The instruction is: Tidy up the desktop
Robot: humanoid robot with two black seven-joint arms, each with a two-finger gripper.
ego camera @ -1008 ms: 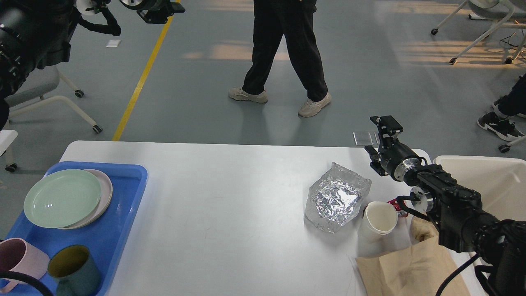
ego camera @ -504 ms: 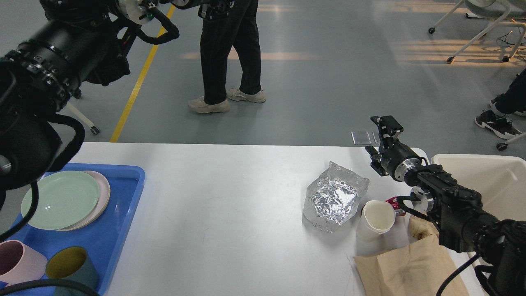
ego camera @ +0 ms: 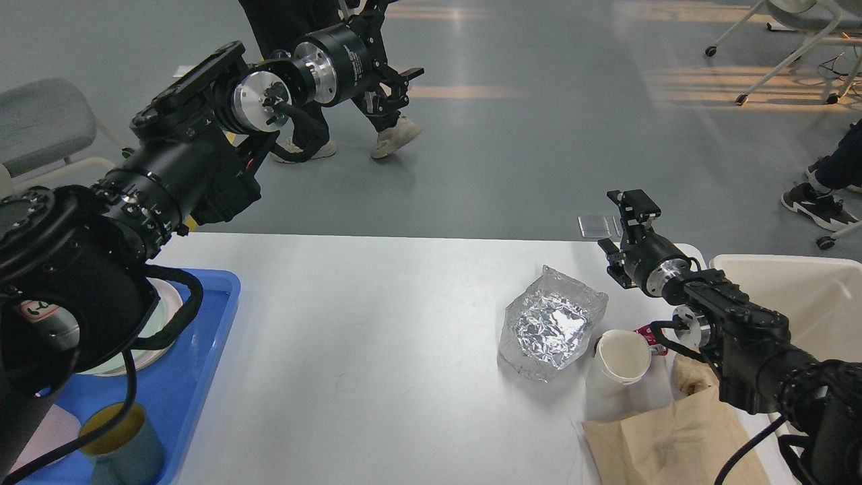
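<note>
A white worktop (ego camera: 377,350) fills the lower frame, a blue tray (ego camera: 195,377) at its left edge and a cream bin (ego camera: 801,296) off its right corner. Crumpled foil (ego camera: 551,323), a white paper cup (ego camera: 619,360) and a brown paper bag (ego camera: 673,438) lie clustered toward the right side. The left gripper (ego camera: 394,64) hangs high above the floor beyond the far edge, its jaws spread and empty. The right gripper (ego camera: 630,209) hovers over the far right corner; its jaws are spread wide and empty.
</note>
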